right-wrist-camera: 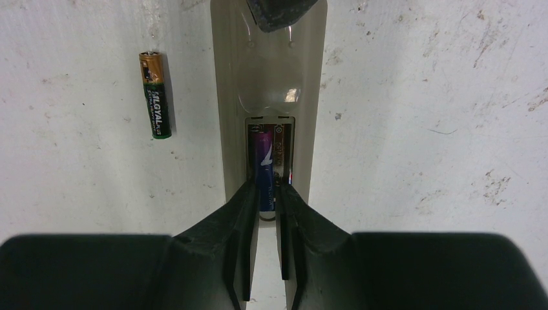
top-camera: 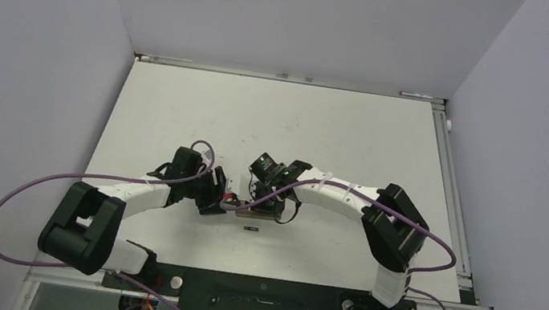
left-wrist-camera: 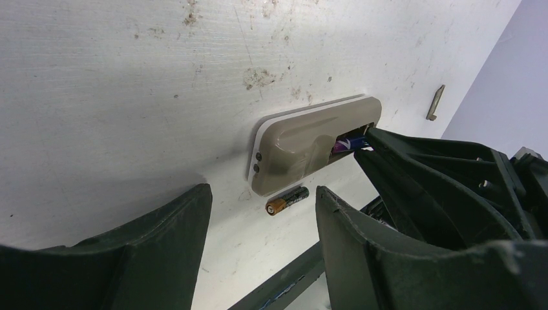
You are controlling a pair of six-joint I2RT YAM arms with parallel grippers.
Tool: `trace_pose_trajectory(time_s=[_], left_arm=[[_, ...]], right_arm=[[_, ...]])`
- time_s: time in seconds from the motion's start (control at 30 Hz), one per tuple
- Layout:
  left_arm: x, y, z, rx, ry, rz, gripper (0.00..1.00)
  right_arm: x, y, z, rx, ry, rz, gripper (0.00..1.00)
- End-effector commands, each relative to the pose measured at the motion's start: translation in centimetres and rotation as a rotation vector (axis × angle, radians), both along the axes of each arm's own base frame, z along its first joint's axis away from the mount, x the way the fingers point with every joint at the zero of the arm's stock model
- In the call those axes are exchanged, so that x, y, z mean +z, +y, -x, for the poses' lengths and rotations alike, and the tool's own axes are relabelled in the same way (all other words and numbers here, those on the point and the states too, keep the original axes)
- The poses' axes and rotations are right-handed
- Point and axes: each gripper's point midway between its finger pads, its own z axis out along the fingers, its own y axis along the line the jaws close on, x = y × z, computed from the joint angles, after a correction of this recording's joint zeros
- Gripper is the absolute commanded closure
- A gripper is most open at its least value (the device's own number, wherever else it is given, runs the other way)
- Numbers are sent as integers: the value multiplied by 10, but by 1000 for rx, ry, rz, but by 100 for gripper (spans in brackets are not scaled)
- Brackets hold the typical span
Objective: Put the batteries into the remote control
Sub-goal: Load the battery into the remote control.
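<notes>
Overhead, the two wrists crowd together at the middle of the table [top-camera: 299, 126] and cover nearly all of the remote control [left-wrist-camera: 304, 145], so its pose reads only from the wrist cameras. It lies flat and back up, with the battery recess open at one end. The recess is partly blocked by the right gripper [right-wrist-camera: 265, 197], whose fingers are pinched on the near end of a purple battery [right-wrist-camera: 265, 168] lying lengthwise inside it. The contacts and the space beside that battery are mostly out of sight. The left gripper [left-wrist-camera: 262, 200] has its fingers spread wide with nothing between them. In the right wrist view a dark tip, cut off by the top edge and probably one of those fingers, sits over the remote's far end. A second battery [right-wrist-camera: 155, 95], dark green with a gold cap, lies loose on the table just beside the remote, roughly parallel to it and not touching. A thin grey strip [left-wrist-camera: 436, 103] lies farther off toward the table's edge, too small to identify. The table top is white, scuffed and stained, and it is enclosed by plain pale walls [top-camera: 291, 11].
</notes>
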Motion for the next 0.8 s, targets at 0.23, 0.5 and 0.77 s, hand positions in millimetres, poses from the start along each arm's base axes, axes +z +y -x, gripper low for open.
trace_pose_trajectory(time_s=[0.23, 0.5, 0.77], left_arm=[[7, -4, -7, -17, -40, 22, 43], [7, -3, -7, -17, -41, 20, 43], [7, -3, -7, -17, -43, 19, 43]], right_arm=[[19, 9, -4, 1, -20, -52, 82], [28, 8, -7, -23, -44, -72, 79], [31, 8, -9, -39, -53, -83, 78]])
